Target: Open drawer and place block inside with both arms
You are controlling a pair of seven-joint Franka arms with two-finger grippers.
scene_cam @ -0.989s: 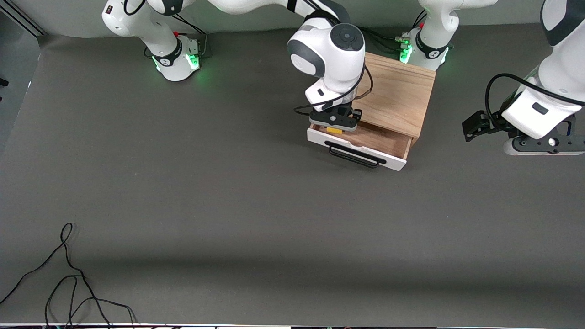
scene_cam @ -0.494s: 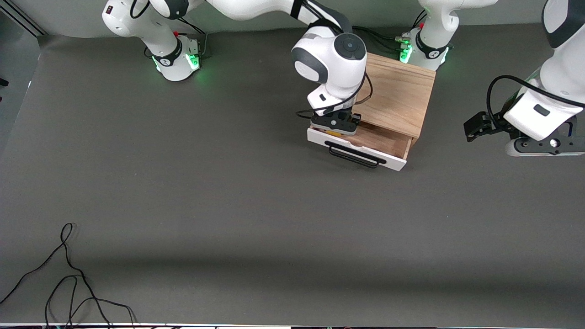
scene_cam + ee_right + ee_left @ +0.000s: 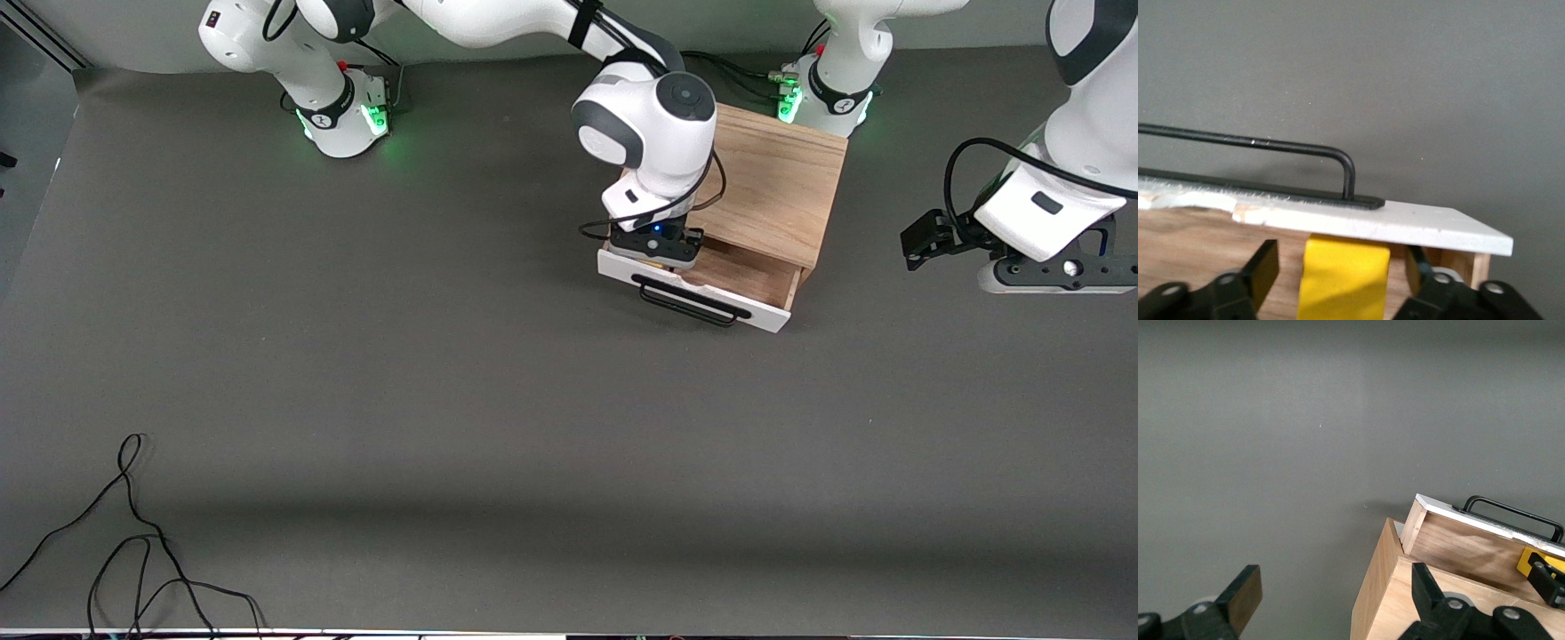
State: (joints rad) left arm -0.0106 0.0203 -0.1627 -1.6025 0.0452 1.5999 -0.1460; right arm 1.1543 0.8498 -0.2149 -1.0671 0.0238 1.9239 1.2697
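Note:
The white-fronted drawer [image 3: 702, 298] with its black bar handle [image 3: 689, 305] stands pulled out of the oak cabinet [image 3: 773, 182]. My right gripper [image 3: 656, 253] reaches down into the drawer at the end toward the right arm. In the right wrist view the yellow block [image 3: 1346, 273] rests on the drawer's wood floor just inside the white front [image 3: 1405, 227]. My right gripper [image 3: 1341, 267] is open, with a small gap between the block and each finger. My left gripper [image 3: 1058, 277] is open and empty, waiting above the table beside the cabinet. The left wrist view shows this gripper [image 3: 1335, 593] and the block [image 3: 1531, 561].
The grey table [image 3: 498, 400] spreads wide toward the front camera. A loose black cable [image 3: 133, 533] lies near the table's front corner at the right arm's end. The arms' green-lit bases [image 3: 351, 120] stand along the edge farthest from the camera.
My right gripper has come down into the drawer with the block, which now shows far less in the front view. The left arm has shifted slightly.

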